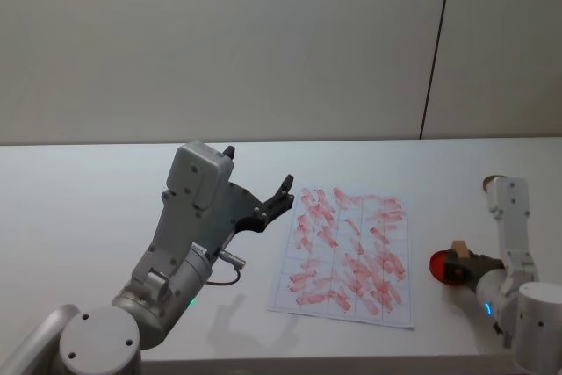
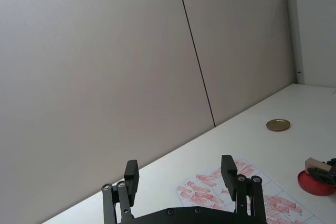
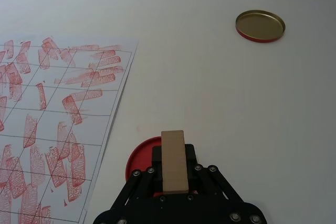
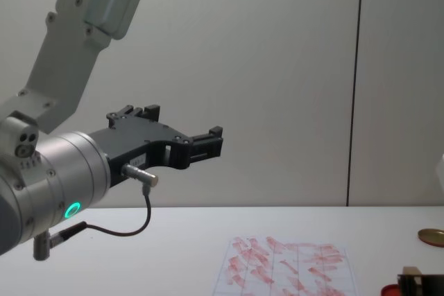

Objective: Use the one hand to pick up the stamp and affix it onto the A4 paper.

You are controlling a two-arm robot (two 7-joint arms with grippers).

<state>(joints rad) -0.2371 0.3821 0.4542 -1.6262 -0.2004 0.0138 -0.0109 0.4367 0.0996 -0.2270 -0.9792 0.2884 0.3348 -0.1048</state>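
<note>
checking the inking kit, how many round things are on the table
2. The red ink pad lies right of the A4 paper, below the stamp that the right gripper holds. The brass-coloured disc lies farther back, apart. The left gripper hangs open left of the paper.

Item: left arm raised above the white table (image 4: 173,240).
Left gripper (image 4: 179,133) black, high at left, fingers apart. A4 paper (image 4: 288,268) flat, right of centre. Brass disc (image 4: 431,236) far right. Right gripper (image 4: 418,285), near right corner, clasping the stamp (image 4: 410,271).
</note>
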